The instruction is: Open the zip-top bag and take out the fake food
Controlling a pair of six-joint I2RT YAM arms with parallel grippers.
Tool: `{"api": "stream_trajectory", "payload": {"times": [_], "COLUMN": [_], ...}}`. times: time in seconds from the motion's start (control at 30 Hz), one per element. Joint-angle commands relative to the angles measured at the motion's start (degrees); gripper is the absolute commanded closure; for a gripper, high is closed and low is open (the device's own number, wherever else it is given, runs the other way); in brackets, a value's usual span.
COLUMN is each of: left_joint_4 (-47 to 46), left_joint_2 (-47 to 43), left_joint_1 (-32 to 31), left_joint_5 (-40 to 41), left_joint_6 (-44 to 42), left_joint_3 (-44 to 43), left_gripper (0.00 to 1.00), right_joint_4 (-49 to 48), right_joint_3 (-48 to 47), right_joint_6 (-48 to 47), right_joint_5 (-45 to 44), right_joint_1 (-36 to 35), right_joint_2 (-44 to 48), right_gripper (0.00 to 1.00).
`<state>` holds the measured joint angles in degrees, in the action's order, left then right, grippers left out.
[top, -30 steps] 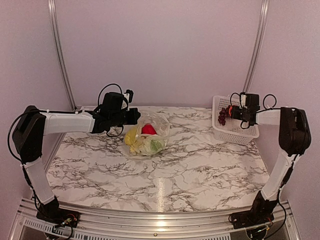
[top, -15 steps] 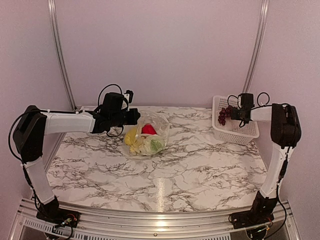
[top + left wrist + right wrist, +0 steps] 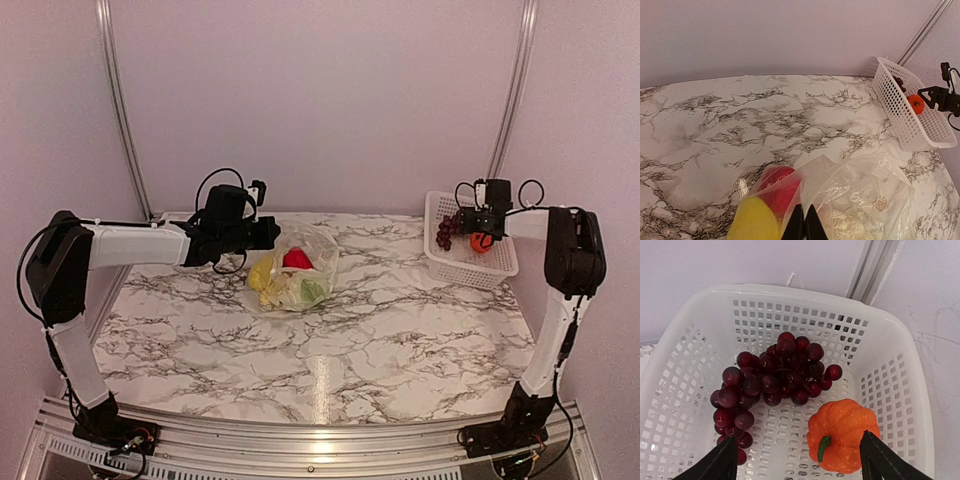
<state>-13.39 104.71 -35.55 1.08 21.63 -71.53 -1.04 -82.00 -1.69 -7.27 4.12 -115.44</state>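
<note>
From where I stand, the marble table [image 3: 330,370] shows its veined top nearest me. Further in, left of centre, the zip-top bag [image 3: 297,268] lies crumpled on the marble, well apart from the basket. Through its clear film I can see a yellow piece [image 3: 262,272] at its left, a greenish piece [image 3: 313,290] and a cream-white lumpy piece [image 3: 845,226] at its near side, and a red piece [image 3: 296,259] behind them. At the far left edge of the bag is the left gripper [image 3: 272,233], reaching in from the left. In its wrist view the two fingers are pressed tight together with the bag's film pinched between them. Over at the far right corner stands the white lattice basket [image 3: 466,272]. A bunch of dark purple grapes [image 3: 772,380] lies in it toward the left, and an orange pumpkin [image 3: 841,435] lies just to the right of the bunch. The right gripper [image 3: 799,440] hangs above the basket with its fingers spread wide and holding nothing; the right one sits at the pumpkin's edge.
</note>
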Motion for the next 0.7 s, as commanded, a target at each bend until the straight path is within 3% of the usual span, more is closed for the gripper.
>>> {"api": "stream_trajectory", "payload": {"times": [0.0,0.43,0.67], "left_joint_4": [0.48,-1.44,-3.46], "left_joint_2": [0.33,0.15,0.41], "left_joint_1": [0.31,0.31,0.25], "left_joint_5": [-0.1,-3.93,-7.18], "left_joint_6": [-0.12,-0.1,0.35], "left_joint_3": [-0.51,0.56,1.47], "left_gripper": [1.0,1.0,1.0], "right_joint_4": [-0.54,-0.83,3.49], "right_joint_3": [1.27,1.84,-2.19], "right_joint_6": [-1.09,-6.95,-8.72], "right_joint_5": [11.67,31.15,33.76], "right_joint_1": [-1.69,-21.86,-31.18], "right_joint_2": [7.24,15.4,13.5], "right_gripper": [0.21,0.26,0.31]}}
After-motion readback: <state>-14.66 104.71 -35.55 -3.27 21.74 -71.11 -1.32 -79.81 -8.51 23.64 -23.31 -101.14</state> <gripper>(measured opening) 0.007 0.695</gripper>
